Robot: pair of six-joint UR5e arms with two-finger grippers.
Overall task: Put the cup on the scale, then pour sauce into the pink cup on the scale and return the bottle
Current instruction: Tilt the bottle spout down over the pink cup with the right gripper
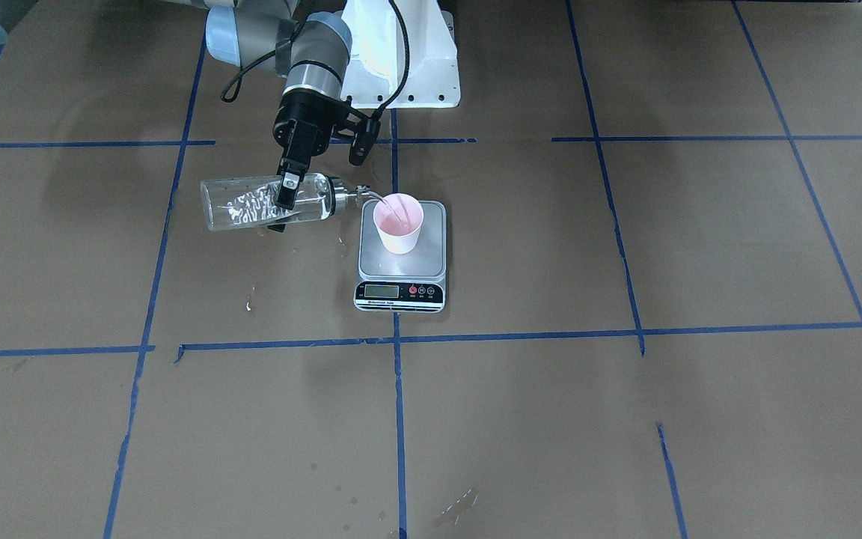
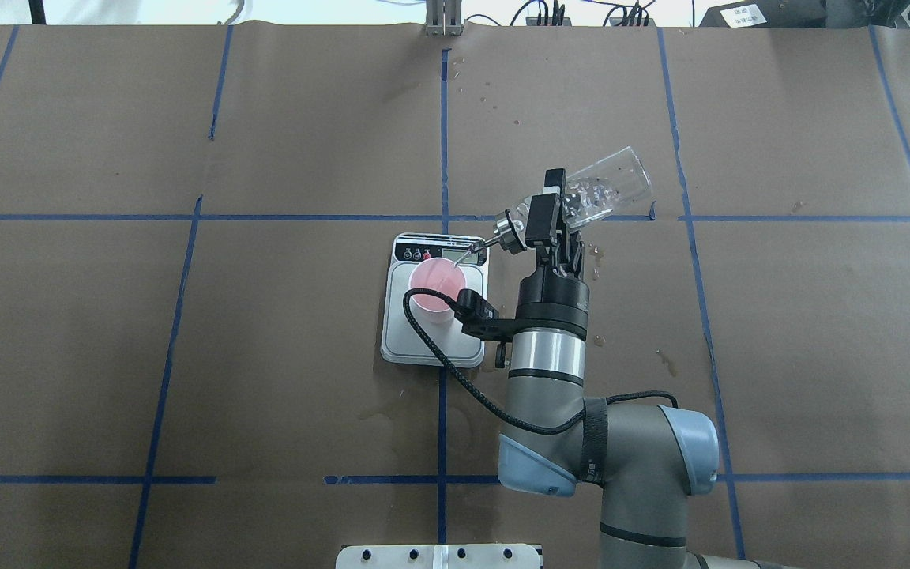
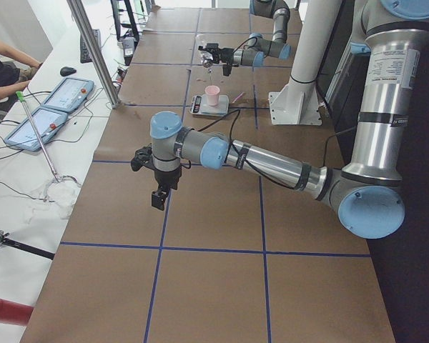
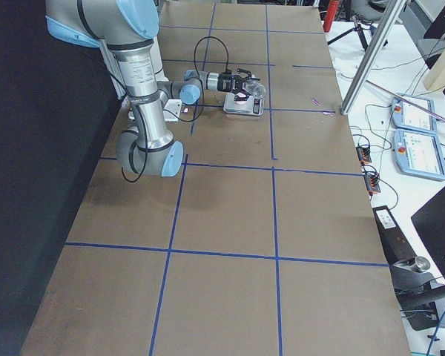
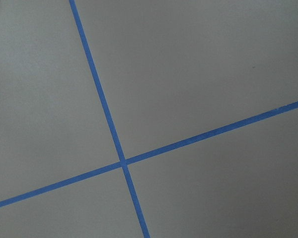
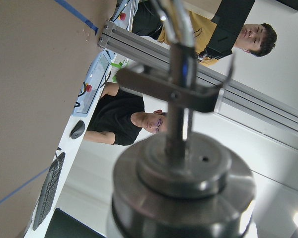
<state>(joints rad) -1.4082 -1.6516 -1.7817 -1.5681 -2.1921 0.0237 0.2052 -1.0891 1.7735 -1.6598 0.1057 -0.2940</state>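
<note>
Bottle (image 1: 240,203): tipped nearly flat, nose over the cup (image 1: 398,224), so liquid runs in.
Right gripper (image 1: 286,198): jaws clamped across the bottle's middle, steadying the tilt.
Cup: pale pink, upright on the scale (image 1: 401,263).
Sauce (image 1: 251,215): clear; thin stream, probably flowing.
Left gripper (image 3: 159,194): well apart; jaws unreadable.

- You'll find the scale (image 1: 401,263) on the worktop (image 1: 625,419), before the robot's base.
- The cup (image 1: 399,222) stands on its platform.
- The bottle (image 1: 240,203) lies tilted on the scale's robot-right side, with its spout over the cup.
- The left hand (image 3: 159,199) hangs well apart.
</note>
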